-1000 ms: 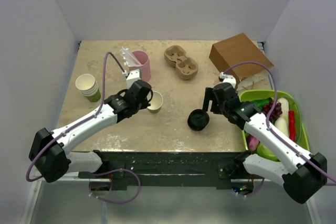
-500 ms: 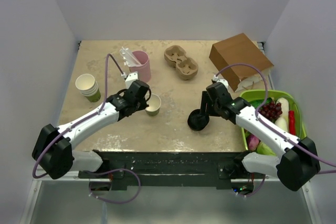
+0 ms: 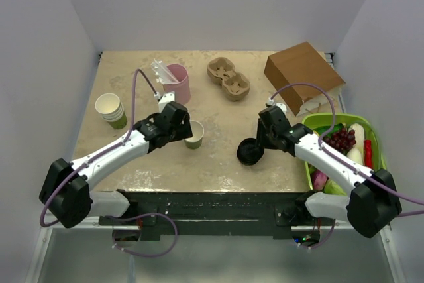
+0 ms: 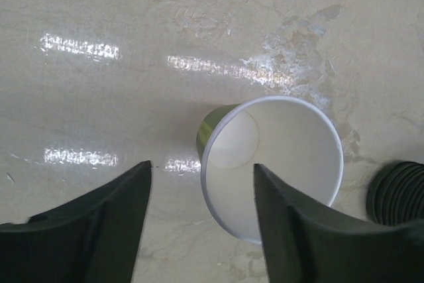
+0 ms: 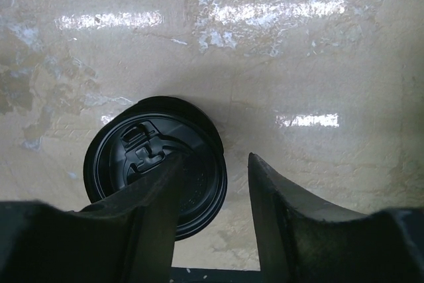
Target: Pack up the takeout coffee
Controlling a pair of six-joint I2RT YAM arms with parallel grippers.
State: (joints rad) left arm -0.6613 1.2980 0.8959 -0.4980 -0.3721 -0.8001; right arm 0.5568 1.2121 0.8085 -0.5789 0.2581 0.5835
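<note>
The takeout coffee stands in two parts. Its paper cup is upright and lidless on the table, white inside with a green side. My left gripper is open just left of it; in the left wrist view the near rim of the cup lies between the fingers, which do not press it. A stack of black lids stands on the table to the right. My right gripper straddles the top lid's right rim, one finger over the lid, the other outside with a gap.
A pink cup with a clear bag stands behind the left gripper. A stack of white cups is at the left, a cardboard cup carrier at the back, a brown bag and a green produce basket at the right.
The left gripper has opened and let go of the cup, which now stands free. The right gripper has come down over the lids and its jaws have narrowed.
</note>
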